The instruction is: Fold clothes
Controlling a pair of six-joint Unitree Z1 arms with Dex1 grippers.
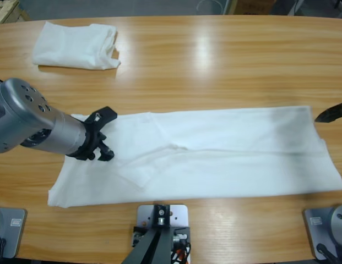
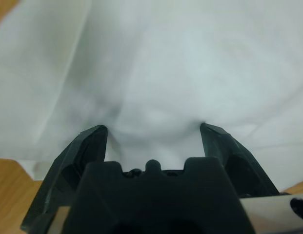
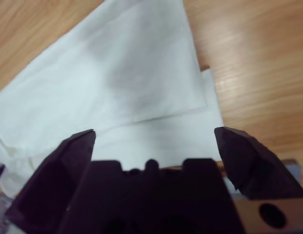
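Observation:
A white T-shirt lies flat across the near half of the table, folded lengthwise into a long band. My left gripper comes in from the left and rests on the shirt's left part, open, with white cloth filling the space between and beyond its jaws. My right gripper shows only as a black tip at the right edge, just above the shirt's right end. In the right wrist view it stands open over that end of the shirt, holding nothing.
A second white T-shirt, folded into a small packet, lies at the far left of the wooden table. Bare wood shows beside the shirt's right end.

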